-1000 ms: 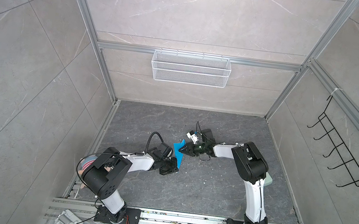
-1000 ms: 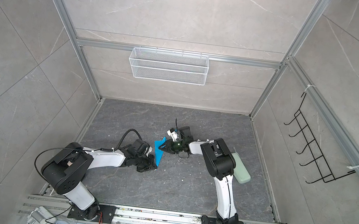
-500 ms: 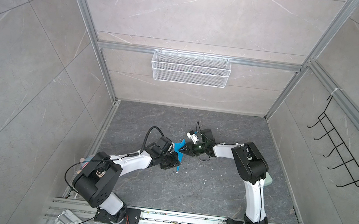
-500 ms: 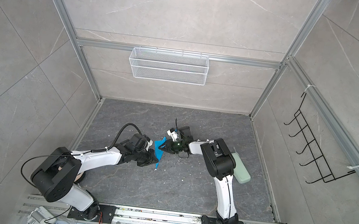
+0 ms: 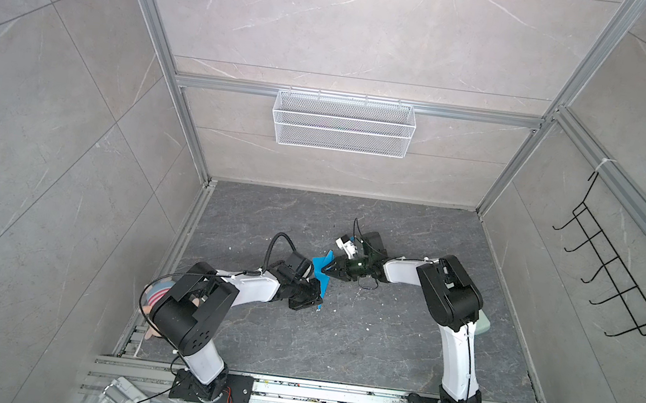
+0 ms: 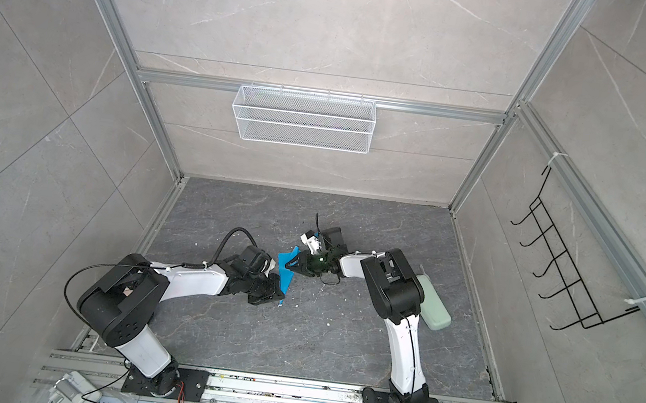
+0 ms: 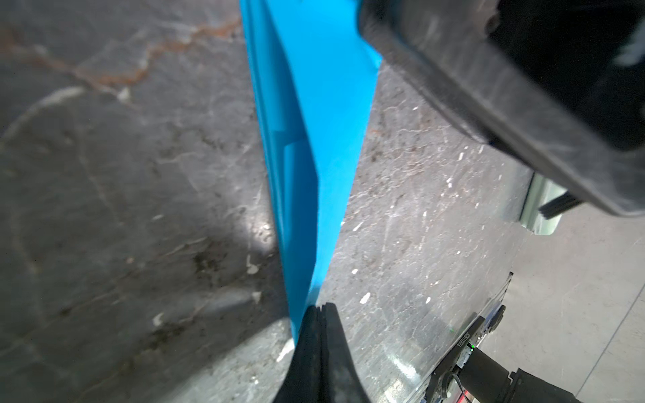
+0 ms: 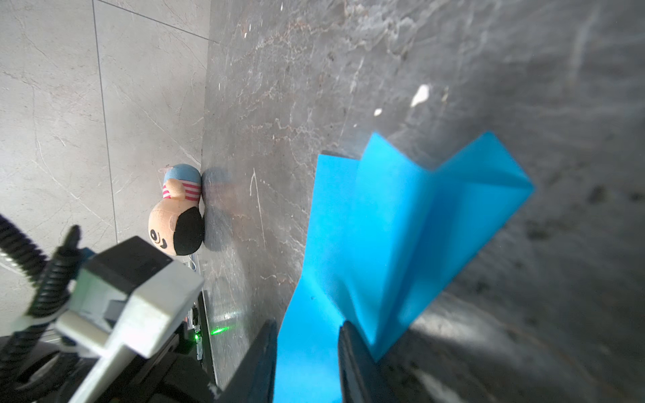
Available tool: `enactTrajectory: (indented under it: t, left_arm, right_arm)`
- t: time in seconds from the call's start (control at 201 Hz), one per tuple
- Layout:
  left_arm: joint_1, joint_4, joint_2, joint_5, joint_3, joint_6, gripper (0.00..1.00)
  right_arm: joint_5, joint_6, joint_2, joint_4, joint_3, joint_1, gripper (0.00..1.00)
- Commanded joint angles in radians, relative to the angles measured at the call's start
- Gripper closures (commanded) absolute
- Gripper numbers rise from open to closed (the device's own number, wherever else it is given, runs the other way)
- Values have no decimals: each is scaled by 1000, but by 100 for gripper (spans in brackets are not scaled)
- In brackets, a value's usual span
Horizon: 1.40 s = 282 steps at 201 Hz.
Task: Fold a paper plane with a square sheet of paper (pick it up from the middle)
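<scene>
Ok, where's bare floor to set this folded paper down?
Two bare patches: the floor between the folded paper and the back wall; and the wide stretch from the paper forward to the front rail. Crowded: the centre, the green block at the right edge, the plush toy at the left.

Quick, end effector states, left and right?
Left end effector: shut on the paper plane.
Right end effector: jaws apart with the paper plane between them; whether it grips cannot be told.
</scene>
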Motion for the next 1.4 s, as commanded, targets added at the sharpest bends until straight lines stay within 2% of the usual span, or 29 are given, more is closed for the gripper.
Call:
enactTrajectory:
  t: [0.0, 0.199, 0.324, 0.473, 0.627, 0.966, 1.255, 1.399]
  left_arm:
    - [5, 11, 16, 1, -14, -14, 97]
    - [5, 24, 25, 1, -29, -31, 98]
    - [5, -10, 24, -18, -33, -36, 99]
    - [4, -41, 13, -40, -36, -36, 100]
    - [4, -53, 16, -42, -27, -25, 100]
    - [5, -63, 15, -44, -21, -17, 100]
    - [5, -66, -6, -38, -2, -4, 100]
    - [11, -8, -38, -3, 18, 5, 94]
  right_arm:
    - [121, -1, 31, -75, -20, 2, 65]
    - [107, 0, 22, -63, -19, 1, 65]
    - [71, -13, -34, -38, -28, 1, 66]
    - [21, -36, -133, 19, -105, 2, 66]
    - [-35, -30, -172, 99, -198, 26, 68]
    - [-28, -39, -67, 61, -123, 49, 77]
    - [2, -52, -27, -1, -84, 49, 80]
    - [13, -77, -7, -47, -80, 48, 80]
